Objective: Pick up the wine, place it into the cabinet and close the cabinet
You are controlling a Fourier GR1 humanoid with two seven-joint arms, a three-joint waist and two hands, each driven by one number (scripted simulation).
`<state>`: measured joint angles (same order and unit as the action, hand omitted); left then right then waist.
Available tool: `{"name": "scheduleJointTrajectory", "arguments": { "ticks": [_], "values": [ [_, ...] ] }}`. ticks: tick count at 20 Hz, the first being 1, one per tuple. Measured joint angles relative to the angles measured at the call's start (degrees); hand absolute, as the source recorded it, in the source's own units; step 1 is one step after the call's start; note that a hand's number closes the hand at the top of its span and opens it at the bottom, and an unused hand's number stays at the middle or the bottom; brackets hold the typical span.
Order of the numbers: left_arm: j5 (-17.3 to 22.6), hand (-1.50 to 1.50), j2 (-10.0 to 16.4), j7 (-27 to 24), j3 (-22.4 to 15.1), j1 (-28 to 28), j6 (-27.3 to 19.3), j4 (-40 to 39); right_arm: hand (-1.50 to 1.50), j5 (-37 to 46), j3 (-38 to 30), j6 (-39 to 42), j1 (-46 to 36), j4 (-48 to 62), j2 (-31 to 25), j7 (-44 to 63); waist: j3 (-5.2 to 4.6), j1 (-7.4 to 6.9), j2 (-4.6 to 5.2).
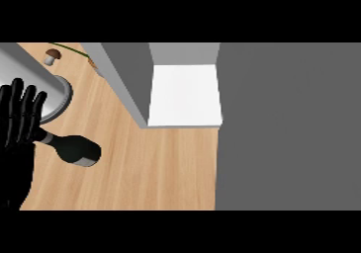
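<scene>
**Wine upright on the counter, cabinet standing open**

I am looking at the wine [75,148] standing upright on the counter [154,168] at the left of the frame. Its body is toward the middle and its neck is showing further left, where it is meeting the edge of my left hand [14,133]. That hand is showing at the left edge with fingers straight and upward, released and holding nothing. The neck is running behind it or against it; I cannot tell which. My right hand is not showing at all.

The cabinet [184,94] is sitting at upper centre with its white inside showing, which I am reading as open to take the bottle. The grey panel [128,79] slanting along its left side is, I am judging, its side wall. That is putting it between wine and opening, so any carry is needing to go round its lower end. A mushroom [51,56] is lying at upper left, well apart.

I am judging the task barely begun: nothing grasped, nothing placed, door not yet closed. An upright bottle is likely tipping if nudged, so I am wanting a grasp round the body, not the neck.
</scene>
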<state>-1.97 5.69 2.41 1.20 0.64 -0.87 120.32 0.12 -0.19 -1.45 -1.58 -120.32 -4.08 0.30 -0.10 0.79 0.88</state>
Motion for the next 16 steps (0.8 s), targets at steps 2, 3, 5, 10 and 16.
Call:
{"name": "scheduleJointTrajectory", "arguments": {
  "ticks": [2, 3, 5, 10, 16],
  "values": [
    [4.42, -1.5, 2.09, -1.46, 2.06, -0.43, 3.82, -1.2, -1.5, -0.26, -0.59, 0.41, 0.63, 0.03, -0.44, 0.0, 0.02, -0.28, -0.34],
    [6.8, -1.5, 3.11, -2.51, 2.38, -0.85, 6.29, -2.14, -1.5, 0.21, -0.12, 0.18, 1.13, -0.47, -0.17, 0.16, 0.01, -0.24, -0.45],
    [12.61, -1.5, 5.65, -4.53, 3.46, -1.62, 12.09, -3.22, -1.5, 0.62, 0.09, 0.16, 2.17, -1.66, -0.31, 0.62, -0.05, -0.08, -0.66],
    [28.3, -1.5, 10.68, -2.33, 3.6, -1.48, 24.78, -7.39, -1.5, -3.91, 4.36, 3.62, 5.81, -4.67, 0.31, 4.5, -0.07, 0.28, -0.9],
    [49.18, -1.5, 21.22, 4.19, 10.23, -1.72, 34.41, -11.62, -1.5, -5.81, 9.25, 3.64, 10.07, -14.4, 0.56, 13.24, 0.01, -0.26, -1.1]
  ]
}}
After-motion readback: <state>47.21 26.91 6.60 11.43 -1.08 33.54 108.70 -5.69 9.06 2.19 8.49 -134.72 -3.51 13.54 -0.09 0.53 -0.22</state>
